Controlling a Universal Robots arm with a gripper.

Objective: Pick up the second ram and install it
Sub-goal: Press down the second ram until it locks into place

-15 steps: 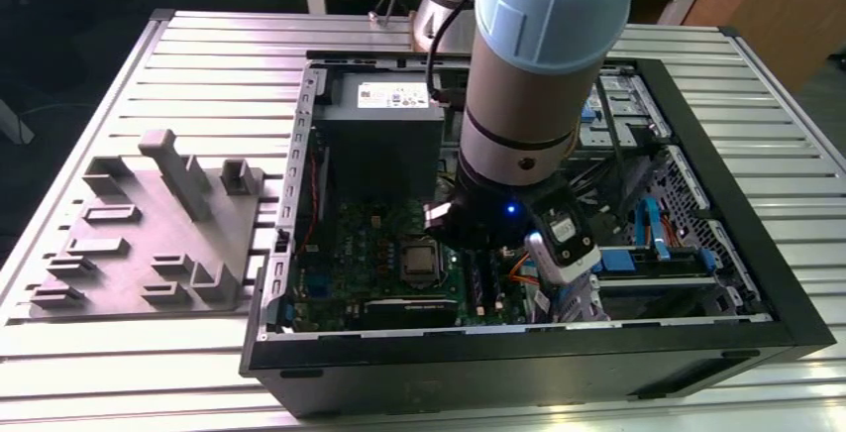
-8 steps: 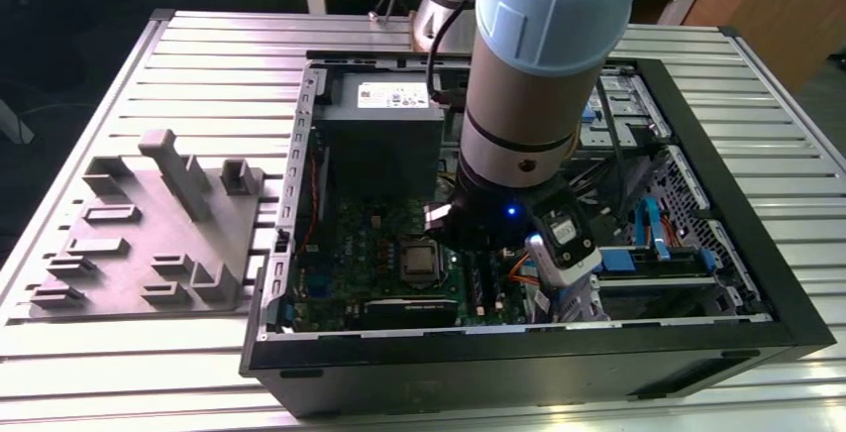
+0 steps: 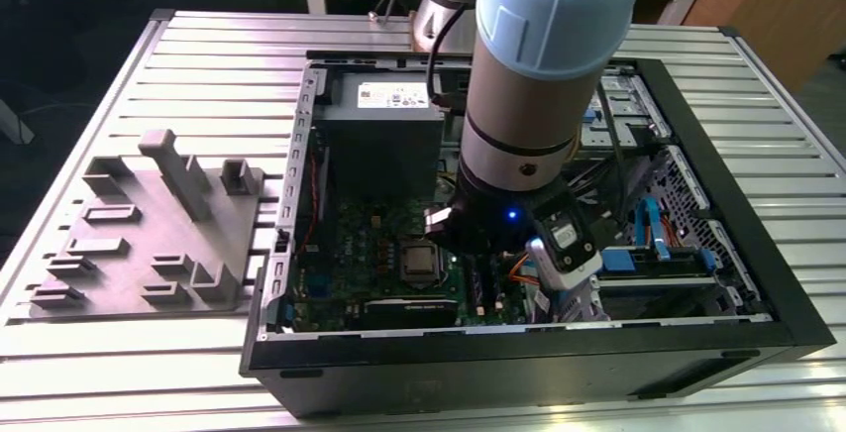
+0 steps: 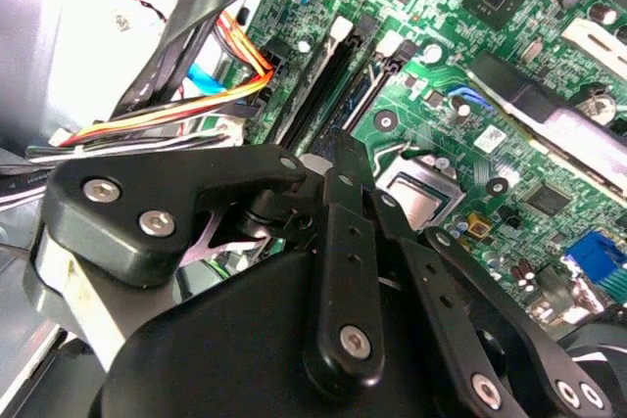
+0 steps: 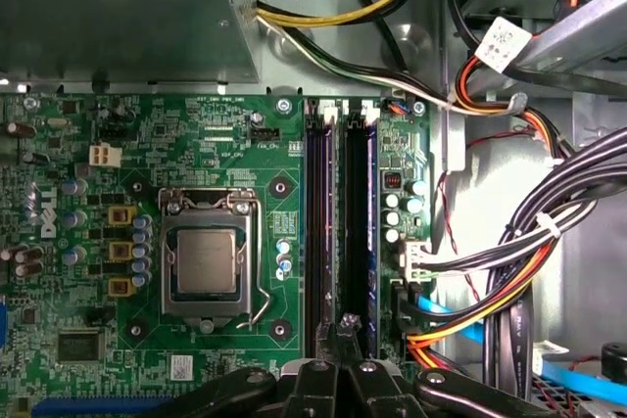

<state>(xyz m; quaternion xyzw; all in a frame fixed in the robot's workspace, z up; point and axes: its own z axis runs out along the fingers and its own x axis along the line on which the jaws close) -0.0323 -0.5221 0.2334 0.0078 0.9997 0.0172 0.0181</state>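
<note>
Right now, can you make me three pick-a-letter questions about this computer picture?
1. Where is the grey tray?
A) inside the computer case
B) at the exterior view's left of the case
C) on the arm

2. What colour is the motherboard?
A) red
B) green
C) white

3. The case is:
A) open
B) closed
C) upside down

Answers:
1 B, it sits on the table beside the case.
2 B, green shows in both wrist views.
3 A, the tool hangs over the board inside.

Exterior view high above open computer case (image 3: 740,283), both wrist views close over motherboard (image 5: 245,159) (shared).
</note>
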